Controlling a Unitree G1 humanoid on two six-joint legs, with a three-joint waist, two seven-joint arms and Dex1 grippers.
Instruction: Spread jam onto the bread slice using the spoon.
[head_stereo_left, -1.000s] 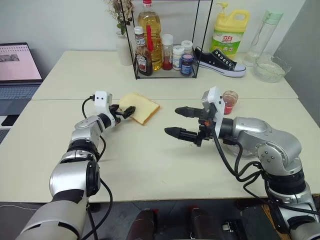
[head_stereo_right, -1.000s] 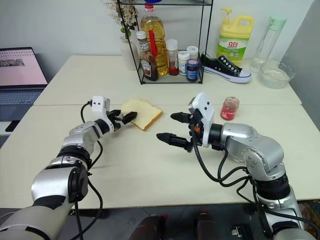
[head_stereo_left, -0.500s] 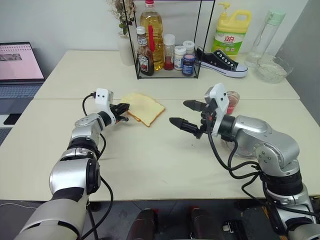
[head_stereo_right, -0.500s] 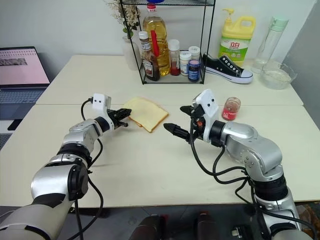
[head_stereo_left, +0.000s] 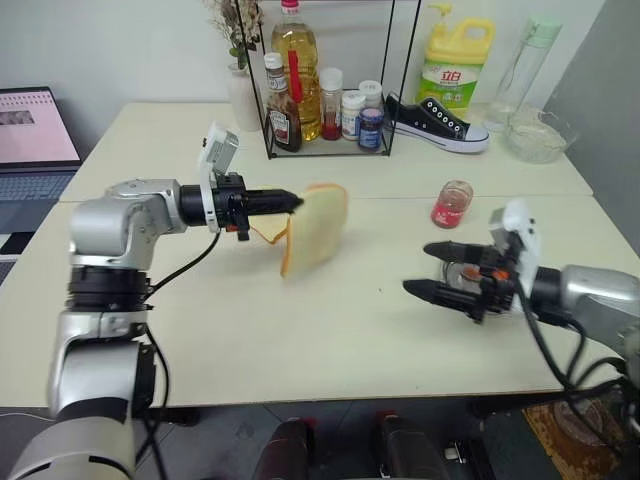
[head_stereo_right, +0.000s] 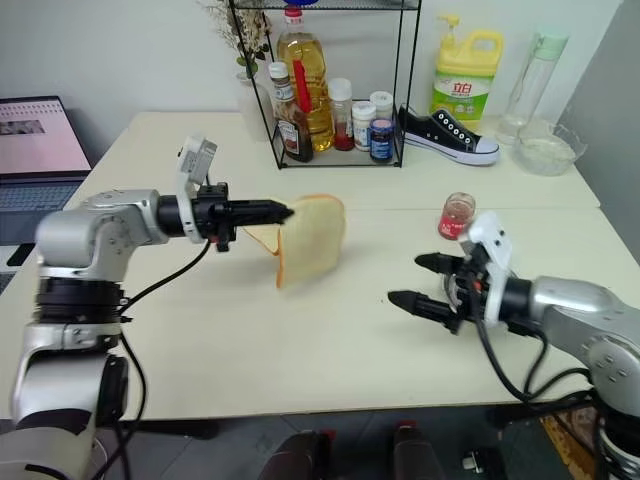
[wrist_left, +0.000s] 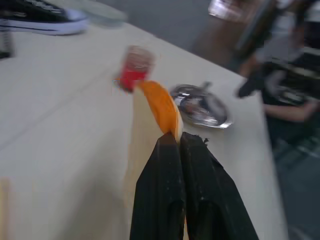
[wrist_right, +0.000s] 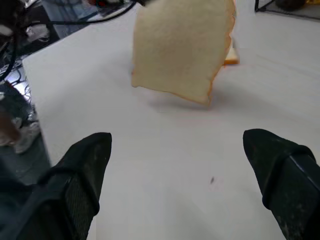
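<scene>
Left pincer: I see it clamped on the crust edge of the squarish pale white bread slice, which hangs above the cream worktop; arm raised, reaching level across. Right pincer: spread wide, holding nothing, high over the worktop. Small clear glass jar of red jam: beyond it.

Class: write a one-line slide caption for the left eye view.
Left gripper lifts a bread slice off the table.
</scene>
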